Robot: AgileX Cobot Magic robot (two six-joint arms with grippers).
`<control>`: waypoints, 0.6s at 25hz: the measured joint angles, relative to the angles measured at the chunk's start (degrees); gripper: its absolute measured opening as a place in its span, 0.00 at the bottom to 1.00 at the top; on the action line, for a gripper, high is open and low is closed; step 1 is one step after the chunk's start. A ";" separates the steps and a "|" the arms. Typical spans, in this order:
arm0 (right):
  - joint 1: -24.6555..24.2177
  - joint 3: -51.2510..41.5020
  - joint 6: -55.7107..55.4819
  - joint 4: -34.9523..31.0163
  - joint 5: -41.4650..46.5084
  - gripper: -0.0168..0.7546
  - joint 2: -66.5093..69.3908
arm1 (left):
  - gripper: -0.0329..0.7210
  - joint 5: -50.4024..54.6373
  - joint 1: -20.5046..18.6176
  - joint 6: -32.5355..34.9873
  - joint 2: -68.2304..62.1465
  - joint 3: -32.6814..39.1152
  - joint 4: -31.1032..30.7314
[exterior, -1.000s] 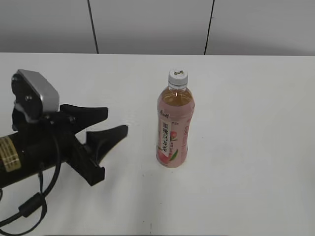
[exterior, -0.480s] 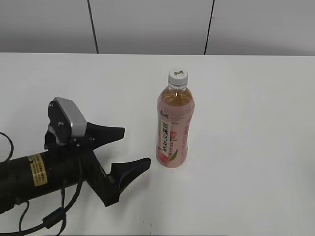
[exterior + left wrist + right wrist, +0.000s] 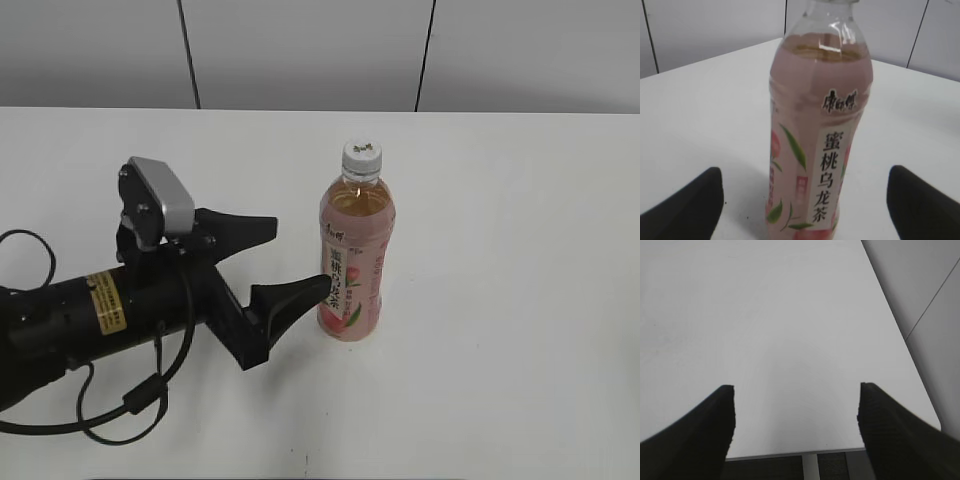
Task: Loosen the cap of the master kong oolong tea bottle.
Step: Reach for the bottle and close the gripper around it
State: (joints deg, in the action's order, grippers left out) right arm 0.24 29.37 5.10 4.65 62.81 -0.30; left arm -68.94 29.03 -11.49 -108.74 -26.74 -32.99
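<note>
The master kong oolong tea bottle [image 3: 355,270] stands upright on the white table, with amber tea and a pink peach label. Its white cap [image 3: 361,156] is on the neck. My left gripper [image 3: 297,258] is open just left of the bottle, low at label height, one fingertip close to the label. In the left wrist view the bottle [image 3: 817,150] fills the middle between the two dark fingertips of the left gripper [image 3: 805,192]; the cap is cut off at the top. My right gripper [image 3: 796,407] is open over bare table and is outside the exterior view.
The white table [image 3: 500,350] runs to a grey panelled wall behind. In the right wrist view the table's edge [image 3: 800,452] lies just below the fingers, with dark floor beyond.
My left arm has moved right and toward the bottle, from the far left to right beside the label. Its jaws stay open. The bottle has not moved.
</note>
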 joint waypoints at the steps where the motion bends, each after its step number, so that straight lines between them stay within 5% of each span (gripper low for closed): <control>1: 0.00 0.00 0.00 0.00 0.00 0.77 0.00 | 0.83 0.00 0.00 -0.59 -0.04 -0.86 -0.80; 15: 0.00 0.00 0.00 0.00 0.00 0.77 0.00 | 0.83 3.96 0.00 -5.02 -0.17 -8.10 -7.61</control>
State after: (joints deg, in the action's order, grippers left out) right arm 0.24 29.37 5.10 4.65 62.81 -0.30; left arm -64.98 29.03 -16.51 -108.91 -34.83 -40.60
